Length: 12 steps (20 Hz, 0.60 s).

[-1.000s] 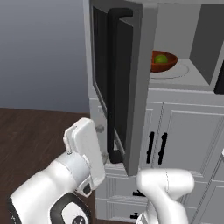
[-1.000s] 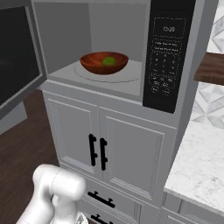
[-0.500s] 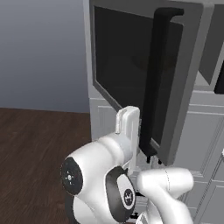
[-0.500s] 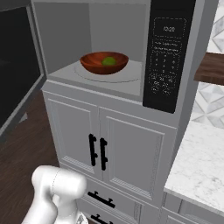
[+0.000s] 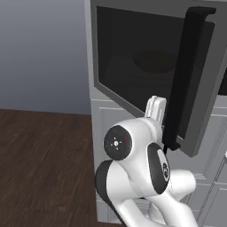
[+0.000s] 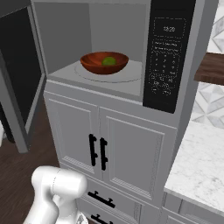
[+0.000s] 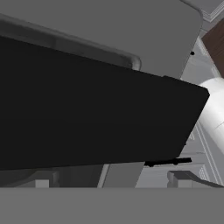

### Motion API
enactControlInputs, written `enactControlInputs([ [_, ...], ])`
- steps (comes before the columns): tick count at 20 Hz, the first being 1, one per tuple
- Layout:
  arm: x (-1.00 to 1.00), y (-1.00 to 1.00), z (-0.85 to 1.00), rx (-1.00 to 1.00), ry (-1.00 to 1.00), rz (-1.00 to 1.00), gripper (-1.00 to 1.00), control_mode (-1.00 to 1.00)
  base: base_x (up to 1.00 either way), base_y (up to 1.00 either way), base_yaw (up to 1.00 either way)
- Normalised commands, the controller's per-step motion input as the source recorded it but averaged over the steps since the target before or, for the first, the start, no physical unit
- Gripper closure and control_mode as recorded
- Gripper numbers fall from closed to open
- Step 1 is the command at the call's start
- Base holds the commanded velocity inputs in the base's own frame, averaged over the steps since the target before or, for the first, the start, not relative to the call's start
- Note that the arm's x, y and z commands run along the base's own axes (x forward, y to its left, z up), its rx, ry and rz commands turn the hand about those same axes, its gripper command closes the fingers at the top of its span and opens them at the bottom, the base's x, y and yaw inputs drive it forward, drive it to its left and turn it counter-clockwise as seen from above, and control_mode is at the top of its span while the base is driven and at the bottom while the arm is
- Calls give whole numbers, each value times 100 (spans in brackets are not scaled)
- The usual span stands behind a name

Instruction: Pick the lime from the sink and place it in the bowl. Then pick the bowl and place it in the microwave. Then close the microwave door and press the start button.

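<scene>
Where a dark wood floor (image 5: 40, 155) meets grey cabinets (image 6: 109, 144), the microwave (image 6: 170, 52) is seen with its door (image 5: 146, 75) ajar. From the right, the lime (image 6: 109, 61) is shown in the bowl (image 6: 104, 63) on the turntable. The gripper is beside the door's handle (image 7: 96, 118); its fingers are taken as spread wide
</scene>
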Motion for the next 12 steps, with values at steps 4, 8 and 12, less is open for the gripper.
enactControlInputs([
  [4,55,-28,0,9,0,0,-100,-100,0,0,0],
  [8,50,-28,0,8,0,1,-100,-100,0,0,0],
  [12,49,-35,0,11,0,4,-100,-100,0,0,0],
])
